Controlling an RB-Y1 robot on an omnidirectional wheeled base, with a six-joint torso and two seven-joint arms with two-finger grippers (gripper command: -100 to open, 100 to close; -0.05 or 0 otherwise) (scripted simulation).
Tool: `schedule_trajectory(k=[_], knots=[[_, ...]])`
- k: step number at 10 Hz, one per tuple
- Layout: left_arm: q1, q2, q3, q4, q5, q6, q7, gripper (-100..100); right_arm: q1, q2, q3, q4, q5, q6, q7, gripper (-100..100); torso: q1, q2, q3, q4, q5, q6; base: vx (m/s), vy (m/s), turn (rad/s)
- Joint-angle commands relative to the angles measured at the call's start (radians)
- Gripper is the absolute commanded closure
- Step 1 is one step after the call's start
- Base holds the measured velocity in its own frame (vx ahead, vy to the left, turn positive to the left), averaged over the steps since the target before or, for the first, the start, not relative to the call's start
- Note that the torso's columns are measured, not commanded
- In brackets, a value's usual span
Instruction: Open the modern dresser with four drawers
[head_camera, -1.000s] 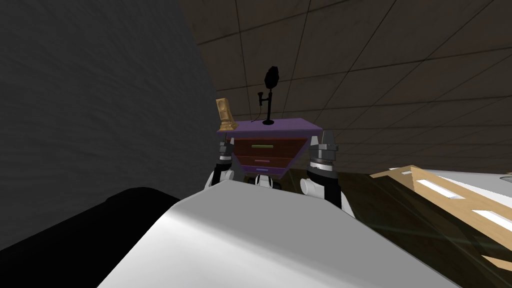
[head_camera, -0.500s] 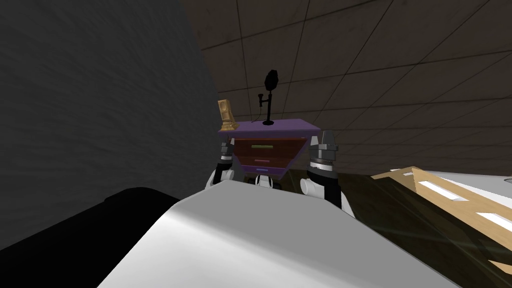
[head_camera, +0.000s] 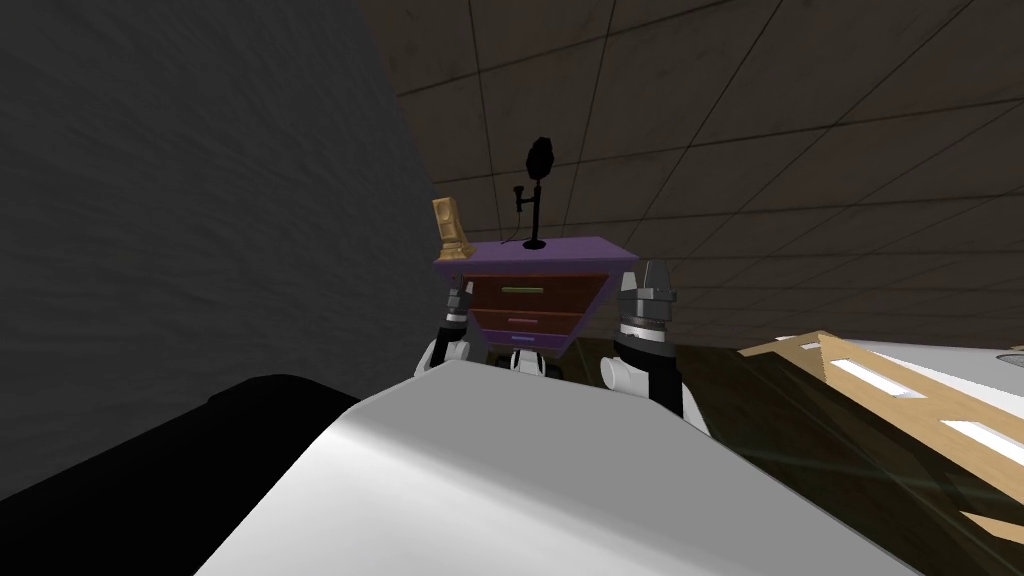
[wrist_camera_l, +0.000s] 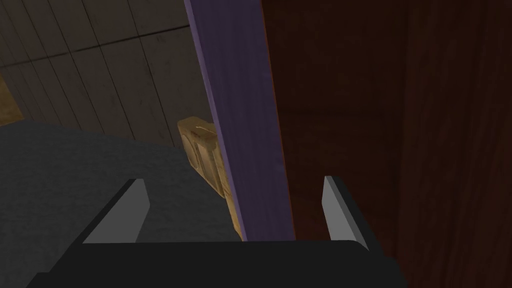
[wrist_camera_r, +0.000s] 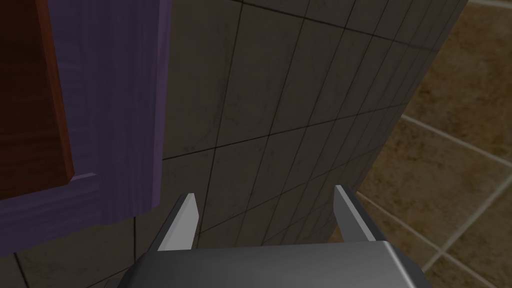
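The dresser (head_camera: 530, 290) stands ahead against the tiled wall, with a purple top and frame and red-brown drawer fronts. Its handles are a green bar (head_camera: 523, 291), a pink one (head_camera: 524, 321) and a blue one (head_camera: 523, 339). My left gripper (head_camera: 457, 300) is at its left edge, open. In the left wrist view the left gripper (wrist_camera_l: 235, 210) straddles the purple frame strip (wrist_camera_l: 245, 125), one finger before the red-brown front (wrist_camera_l: 375, 125). My right gripper (head_camera: 648, 290) hangs open off the dresser's right side; in the right wrist view the right gripper (wrist_camera_r: 265, 217) faces the tiled wall beside the purple frame corner (wrist_camera_r: 120, 100).
A golden statuette (head_camera: 452, 230) and a black stand (head_camera: 538, 195) sit on the dresser top. A dark grey wall (head_camera: 200, 200) runs close on the left. A light wooden frame (head_camera: 900, 390) lies at the right. A black area (head_camera: 150, 450) shows at lower left.
My left hand has edged slightly right, toward the dresser's front. The right arm has not moved.
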Motion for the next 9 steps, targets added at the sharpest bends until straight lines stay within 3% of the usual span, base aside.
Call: schedule_trajectory(k=[1, 9], knots=[[-0.013, 0.011, -0.001, 0.062, -0.002, -0.012, 0.002, -100, 0.000, 0.000, 0.000, 0.000, 0.000, 0.000, 0.000, 0, 0.001, 0.000, -0.001, 0.001, 0.000, 0.000, -0.010, -0.018, 0.008], [-0.045, 0.021, 0.001, 0.194, -0.005, -0.054, 0.001, -100, 0.000, 0.000, 0.000, 0.000, 0.000, 0.000, 0.000, 0, 0.004, -0.006, -0.003, -0.002, 0.001, 0.000, -0.006, -0.014, 0.003]])
